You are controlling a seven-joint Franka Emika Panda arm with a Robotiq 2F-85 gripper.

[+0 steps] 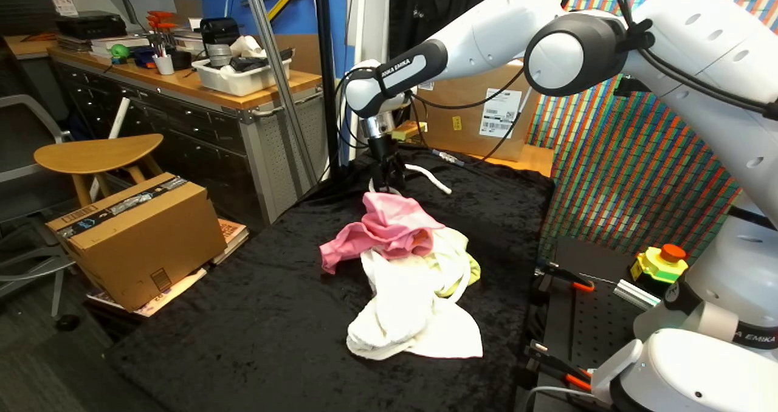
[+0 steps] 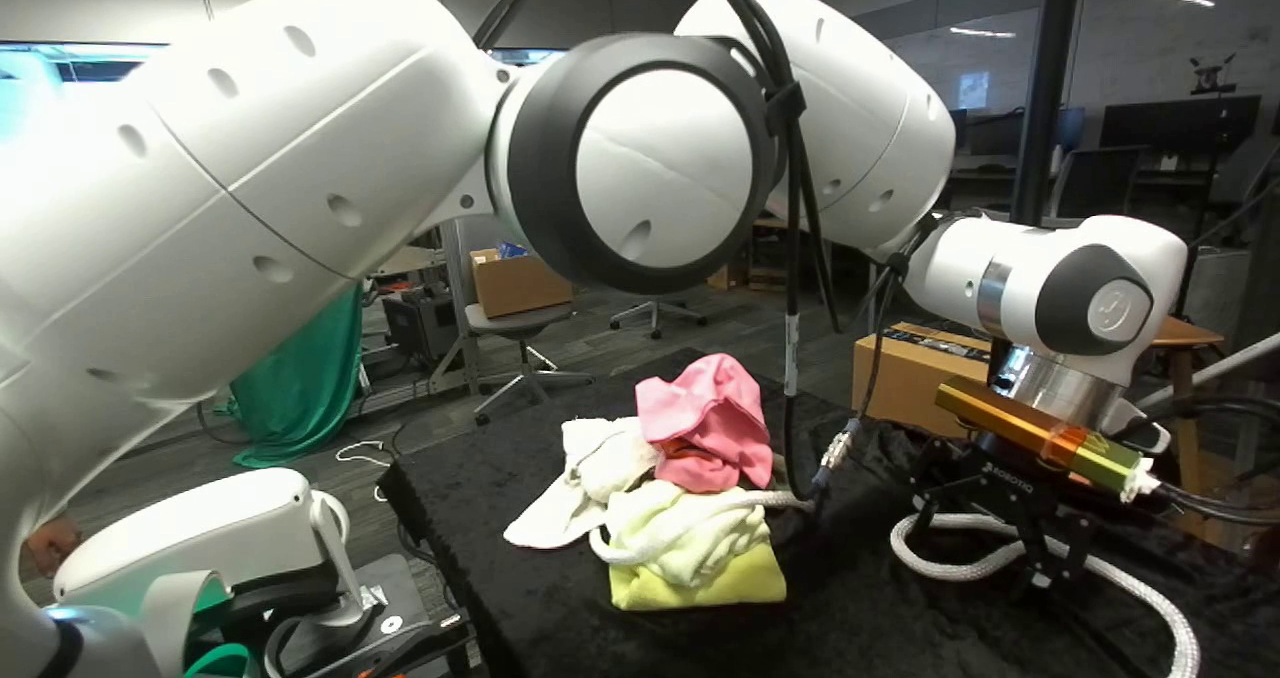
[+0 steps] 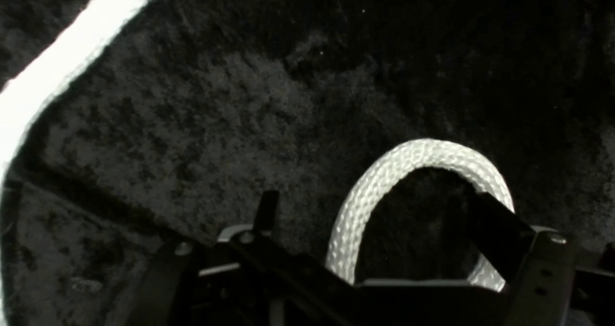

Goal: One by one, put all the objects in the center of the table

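Going left to right: the worktop [image 2: 560, 623] is carrying a heap [image 1: 401, 296] about mid-surface, which I'm reading as the goal spot. White cloths [image 2: 608, 466] are lying at the heap's left in an exterior view, part crumpled, part spreading flat; counting two, not certain. Yellow cloth [image 2: 705, 588] is sitting next to them, folded edge out front. A paler fold [image 2: 715, 543] is covering its top; not making out whether it's forming part of the same piece. Pink cloth [image 2: 705, 408] is topping the heap, so nothing is visibly pinning it. Red thing [image 2: 688, 463] is peeking out beneath one of its folds, mostly hidden; that fold is probably stopping it rolling off. Rope [image 2: 775, 499] is draping over the yellow cloth, which is propping it off the worktop.

Farther right, well apart from the heap, more rope is lying in a loop [image 3: 427, 154] on the worktop; I'm not seeing whether the two stretches are joining. Fingers [image 3: 502, 232] are standing spread, gripping nothing, with one side of the loop lying between them in the wrist view. One of them is overlapping the loop's other side there; not able to tell if it's touching. I'm guessing this straddle is setting up a pinch, since that stretch is looking like the last bit outside the heap. Risk I'm weighing: if it's all one rope, dragging this end could be upsetting the pink cloth.
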